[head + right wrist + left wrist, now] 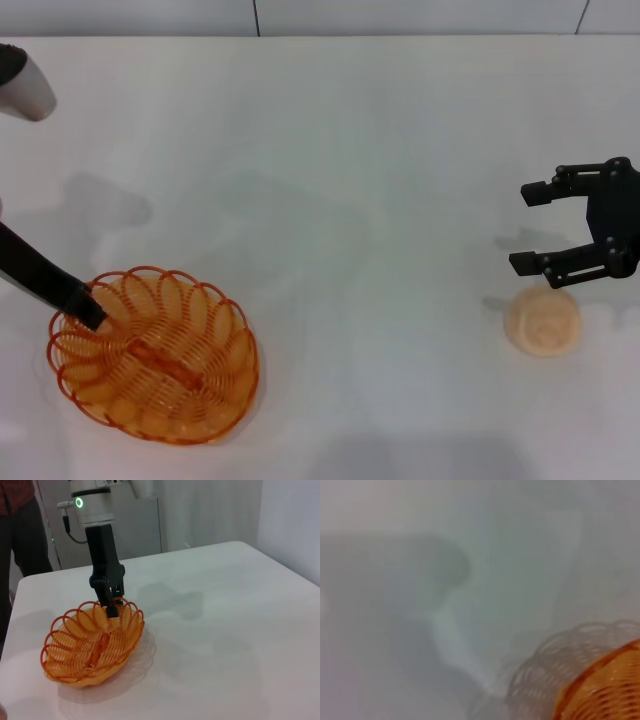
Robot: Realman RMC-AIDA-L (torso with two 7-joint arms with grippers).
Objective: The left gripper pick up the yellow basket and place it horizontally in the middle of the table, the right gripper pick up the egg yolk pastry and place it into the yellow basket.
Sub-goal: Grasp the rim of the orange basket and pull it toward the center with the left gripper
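The yellow basket (160, 360) lies at the near left of the white table (350, 180). My left gripper (88, 305) reaches in from the left and is closing on the basket's far-left rim. In the right wrist view the left gripper (111, 607) has its fingers astride that rim and the basket (90, 647) looks slightly tilted. The left wrist view shows only a corner of the basket (607, 690). My right gripper (535, 228) is open at the right, just beyond the egg yolk pastry (542, 320), which rests on the table, and holds nothing.
A white segment of the left arm (25, 85) shows at the far left. In the right wrist view a person in dark clothes (20, 535) stands behind the table's far edge, beside the robot's body (92, 502).
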